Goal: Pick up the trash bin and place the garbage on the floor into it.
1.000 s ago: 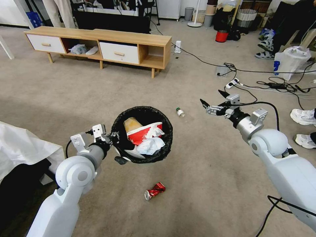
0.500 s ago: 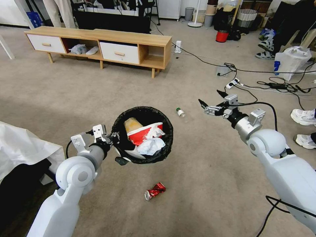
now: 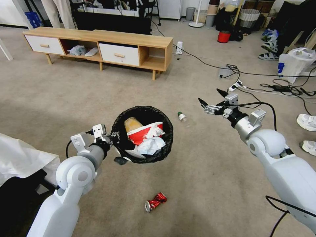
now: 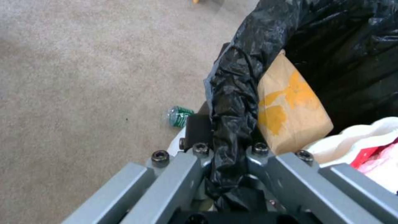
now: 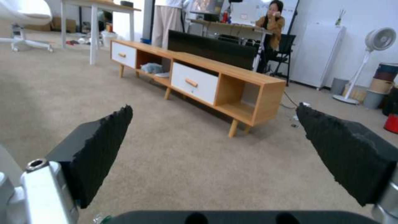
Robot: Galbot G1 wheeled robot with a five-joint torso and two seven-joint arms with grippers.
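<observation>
On the left, the left gripper [image 3: 113, 137] is clamped on the rim of the trash bin [image 3: 142, 134], its fingers [image 4: 199, 132] pinching the wall and the black bag [image 4: 232, 93] folded over it, and it holds the bin clear of the floor [image 3: 210, 171]. The bin looks light, a thin plastic pail hung from one point on its rim, so it would likely tip or swing if jolted, and the crinkly bag could slip under the pads. Inside it lie a brown cardboard piece [image 3: 131, 125], a red and white carton [image 3: 144, 133] and a white tissue [image 3: 151, 145]. Below the bin, nearer the robot, a crushed red can [image 3: 155, 201] lies on the carpet; it seems light and stiff with sharp folds, best pinched across its flattened middle. Just beyond the bin's right side a small clear bottle [image 3: 181, 116] with a green cap lies on its side on the floor; smooth and round, it would probably roll or squirt out of a loose grip, so I would take it across the body, not the cap. Farther right, the right gripper [image 3: 212, 102] hangs above the carpet near the bottle, empty, its black pads [image 5: 99, 149] spread wide. In the background stands a low wooden cabinet [image 3: 98, 46], with cables [image 3: 263, 85] trailing across the floor on the right.
</observation>
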